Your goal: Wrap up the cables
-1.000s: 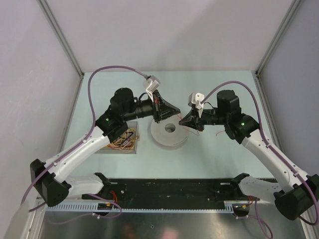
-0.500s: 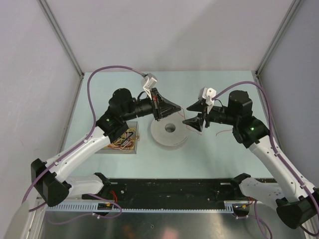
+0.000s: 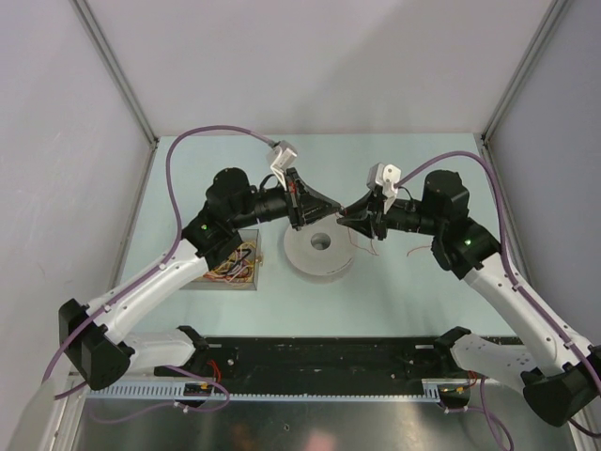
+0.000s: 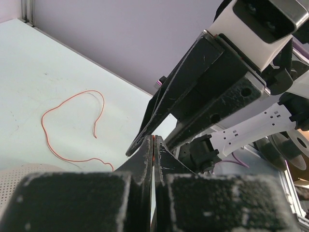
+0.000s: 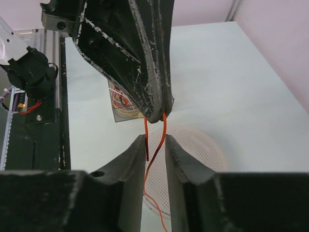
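We see both arms reach in from the near edge and meet just above the round white reel (image 3: 319, 254) in the middle of the desk (image 3: 423, 291). The left arm comes in from the left of the reel with its elbow bent. The right arm comes in from the right of the reel. The two hands point at each other, tip to tip.

The left hand (image 3: 333, 209) is closed tight on a thin red cable (image 5: 155, 162). The right hand (image 3: 346, 218) has its two fingers a little apart. The cable hangs down in the gap between them, and they do not squeeze it.

From the top we can just make out the cable between the hands. The right wrist view shows it well: it comes out of the left hand's tip and runs down over the reel, which is full of tiny holes. The left wrist view shows the rest of the same cable (image 4: 63, 130), in a curl over the desk.

A clear box (image 3: 257, 272) sits on the desk just left of the reel, under the left arm. In it lies a tangle of cables (image 3: 230, 266) in yellow, red and white.
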Controlling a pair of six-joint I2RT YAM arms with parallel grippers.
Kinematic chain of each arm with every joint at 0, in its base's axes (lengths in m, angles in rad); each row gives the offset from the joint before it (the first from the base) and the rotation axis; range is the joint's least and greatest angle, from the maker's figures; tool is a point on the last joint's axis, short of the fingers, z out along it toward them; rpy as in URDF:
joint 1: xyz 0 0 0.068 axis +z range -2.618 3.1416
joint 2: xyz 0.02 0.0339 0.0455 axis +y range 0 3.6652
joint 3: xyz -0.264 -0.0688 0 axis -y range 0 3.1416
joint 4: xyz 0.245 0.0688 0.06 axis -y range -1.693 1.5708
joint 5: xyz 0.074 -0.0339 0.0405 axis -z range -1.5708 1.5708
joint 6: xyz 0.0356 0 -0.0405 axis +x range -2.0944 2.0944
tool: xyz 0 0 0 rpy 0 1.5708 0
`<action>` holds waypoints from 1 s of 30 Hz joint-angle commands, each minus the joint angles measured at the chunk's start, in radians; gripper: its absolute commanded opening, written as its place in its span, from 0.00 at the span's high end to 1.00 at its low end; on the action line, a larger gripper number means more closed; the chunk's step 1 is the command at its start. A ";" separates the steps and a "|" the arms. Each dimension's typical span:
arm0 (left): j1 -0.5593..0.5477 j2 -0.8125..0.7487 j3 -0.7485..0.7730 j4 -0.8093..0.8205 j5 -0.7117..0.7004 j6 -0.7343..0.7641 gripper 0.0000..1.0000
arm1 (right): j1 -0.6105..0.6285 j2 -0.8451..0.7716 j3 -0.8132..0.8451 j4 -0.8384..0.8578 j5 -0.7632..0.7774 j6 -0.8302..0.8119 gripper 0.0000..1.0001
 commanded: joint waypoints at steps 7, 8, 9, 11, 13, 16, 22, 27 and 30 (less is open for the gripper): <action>0.016 -0.029 -0.010 0.065 0.028 0.004 1.00 | 0.003 0.005 0.031 0.039 -0.031 0.017 0.92; 0.018 -0.027 -0.009 0.068 0.031 0.003 1.00 | 0.002 0.006 0.030 0.032 -0.032 0.015 0.96; 0.021 -0.027 -0.007 0.069 0.034 0.003 1.00 | 0.000 0.007 0.030 0.026 -0.034 0.014 0.98; 0.036 -0.024 -0.005 0.067 0.035 -0.002 0.97 | -0.012 0.008 0.031 0.016 -0.037 0.016 0.99; 0.065 -0.020 0.001 0.040 0.039 -0.003 0.81 | -0.032 0.008 0.031 0.008 -0.038 0.020 1.00; 0.134 0.007 0.037 -0.107 0.049 0.076 0.49 | -0.085 0.009 0.030 -0.014 -0.038 0.012 1.00; 0.275 0.175 0.154 -0.483 0.102 0.408 0.09 | -0.293 0.055 0.031 -0.043 -0.057 0.000 1.00; 0.311 0.391 0.293 -0.664 -0.113 0.614 0.01 | -0.459 0.119 0.032 -0.099 -0.025 -0.093 1.00; 0.327 0.523 0.389 -0.722 -0.137 0.673 0.01 | -0.540 0.168 0.031 -0.172 -0.012 -0.180 1.00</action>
